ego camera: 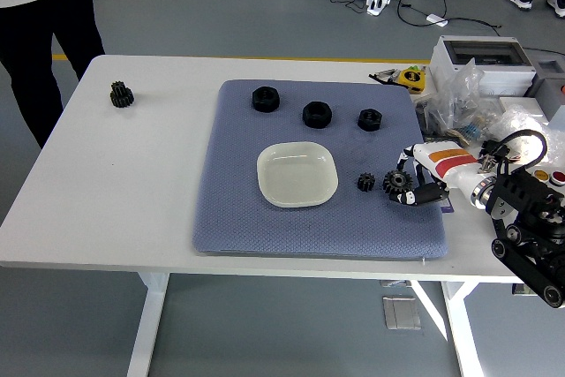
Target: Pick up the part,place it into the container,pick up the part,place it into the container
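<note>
My right hand (408, 184) comes in from the right edge and its fingers are curled around a black gear (397, 181), held just above the blue-grey mat (247, 218). A second, smaller black gear (365, 183) lies on the mat just left of the held one. The white dish (297, 174) sits empty in the middle of the mat, to the left of both gears. Three black nut-like parts (316, 114) lie in a row along the mat's far side. My left arm is not in view.
Another black gear (121, 94) stands on the bare table at the far left. A person in dark trousers (40, 33) stands at the far left corner. Boxes, plastic bags and a yellow tape measure (409, 78) crowd the table's right side.
</note>
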